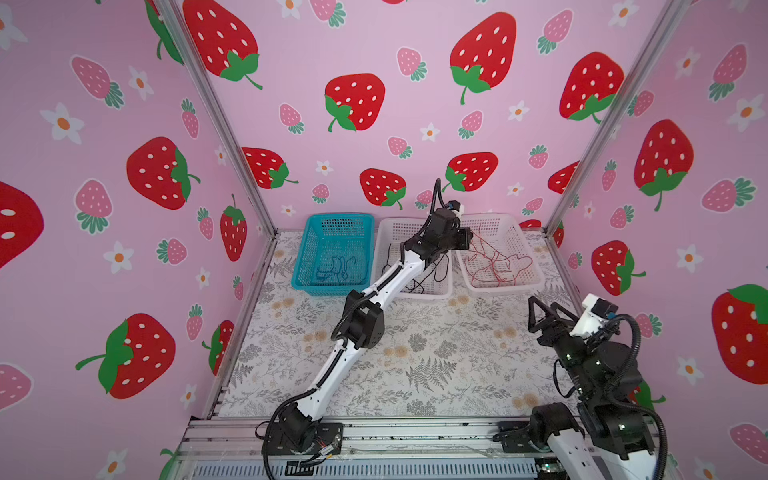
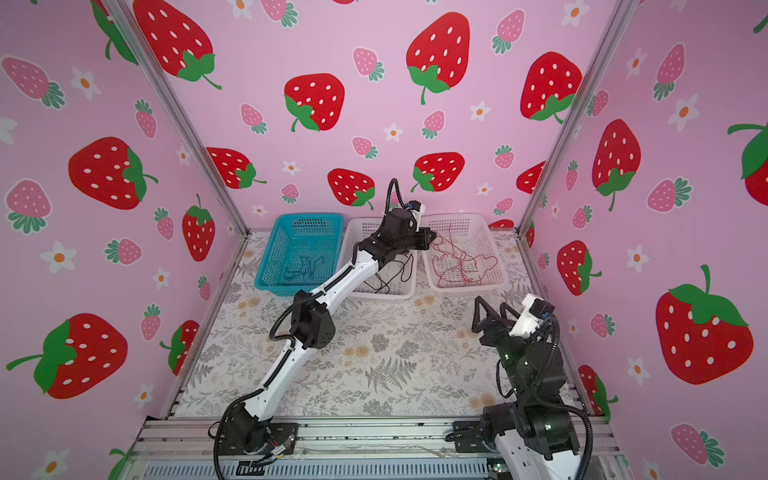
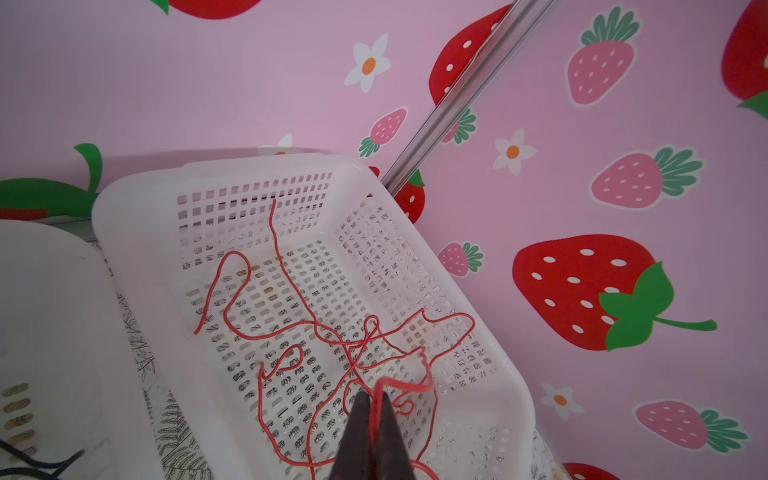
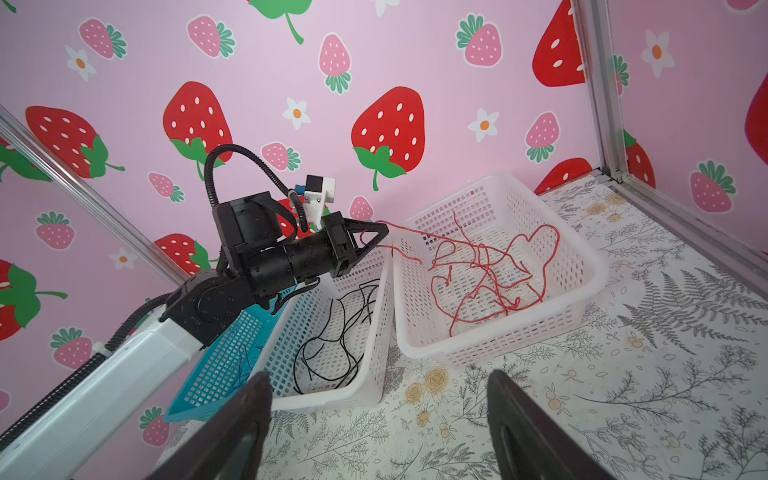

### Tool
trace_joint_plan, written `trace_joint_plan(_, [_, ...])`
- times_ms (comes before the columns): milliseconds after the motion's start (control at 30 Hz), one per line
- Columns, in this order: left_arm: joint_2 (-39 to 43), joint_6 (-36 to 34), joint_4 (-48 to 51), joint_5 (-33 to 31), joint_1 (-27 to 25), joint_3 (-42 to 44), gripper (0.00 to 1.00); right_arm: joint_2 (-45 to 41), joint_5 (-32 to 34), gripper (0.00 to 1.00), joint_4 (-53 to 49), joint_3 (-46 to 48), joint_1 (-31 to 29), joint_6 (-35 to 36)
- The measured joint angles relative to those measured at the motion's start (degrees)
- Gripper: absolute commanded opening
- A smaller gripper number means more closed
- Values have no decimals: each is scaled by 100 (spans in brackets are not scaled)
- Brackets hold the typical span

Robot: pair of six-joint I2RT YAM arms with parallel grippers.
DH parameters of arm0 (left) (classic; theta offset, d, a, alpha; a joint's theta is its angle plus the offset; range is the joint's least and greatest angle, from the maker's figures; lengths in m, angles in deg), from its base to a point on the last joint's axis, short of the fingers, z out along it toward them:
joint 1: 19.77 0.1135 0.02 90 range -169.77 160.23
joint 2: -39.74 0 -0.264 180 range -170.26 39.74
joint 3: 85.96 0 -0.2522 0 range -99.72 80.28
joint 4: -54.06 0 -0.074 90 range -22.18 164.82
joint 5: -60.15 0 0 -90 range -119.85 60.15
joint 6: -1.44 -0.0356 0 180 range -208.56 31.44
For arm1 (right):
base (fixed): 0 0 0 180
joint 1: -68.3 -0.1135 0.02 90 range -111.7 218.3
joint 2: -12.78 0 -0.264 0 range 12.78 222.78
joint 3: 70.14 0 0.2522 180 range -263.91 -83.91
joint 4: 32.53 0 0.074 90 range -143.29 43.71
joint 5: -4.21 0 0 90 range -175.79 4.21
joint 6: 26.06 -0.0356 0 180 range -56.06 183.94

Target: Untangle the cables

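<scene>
Cables (image 2: 461,270) lay sorted by colour in three baskets along the far wall. Blue cables (image 1: 337,267) sat in the teal basket (image 1: 306,249) on the left, black cables (image 4: 343,328) in the middle basket (image 4: 324,395), and red cables (image 1: 494,266), loosely tangled, in the right basket (image 1: 526,249). The left gripper (image 3: 374,398) hung above that basket's left rim, jaws pressed together, pinching one red strand that trailed down into the heap. The right gripper (image 1: 542,309) hovered spread and empty over the mat (image 1: 415,353), near right, well apart from the baskets.
</scene>
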Motion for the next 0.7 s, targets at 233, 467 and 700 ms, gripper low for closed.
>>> trace_joint_plan(233, [-251, 13, -66, -50, -17, -22, 5, -2, -24, 83, 2, -13, -57, 42])
trace_joint_plan(467, [-243, -76, -74, -35, -85, -28, 36, -2, -74, 83, 2, -13, -57, 37])
trace_joint_plan(700, [50, -356, 367, -35, -177, 13, 66, -2, -85, 83, 2, -13, -59, 33])
